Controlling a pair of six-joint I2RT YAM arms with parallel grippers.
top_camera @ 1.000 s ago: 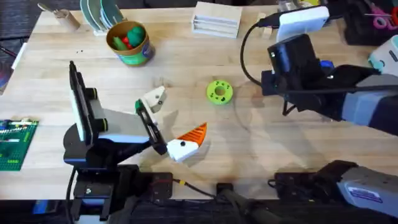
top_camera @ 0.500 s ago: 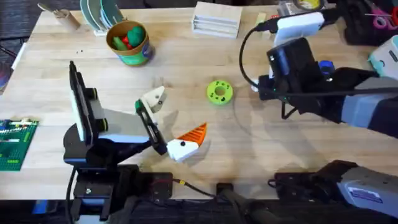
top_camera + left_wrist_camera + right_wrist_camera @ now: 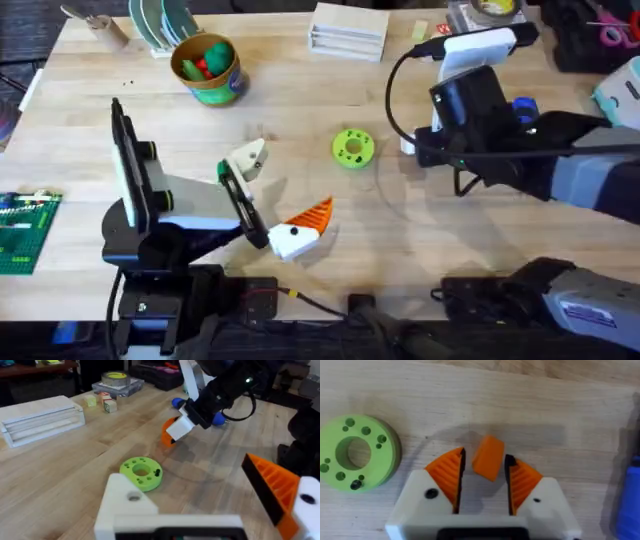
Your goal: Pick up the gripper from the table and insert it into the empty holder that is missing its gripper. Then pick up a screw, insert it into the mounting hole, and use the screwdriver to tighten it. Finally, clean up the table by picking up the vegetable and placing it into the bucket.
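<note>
Straddling the orange tip [image 3: 488, 458] on the table [image 3: 530, 395], your right pincer [image 3: 483, 476] stood apart; insertion, screw and cleanup remained.

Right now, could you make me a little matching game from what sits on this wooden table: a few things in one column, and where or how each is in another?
Things:
1. small orange plastic wedge
2. round lime-green disc with holes
3. blue cylindrical screwdriver
4. small yellow-rimmed bucket

Places or states:
A. near the table's far edge, holding green and red items
B. between the right gripper's orange pads
C. mid-table, left of the right arm
D. partly hidden behind the right arm

Pairs: 1-B, 2-C, 3-D, 4-A
</note>
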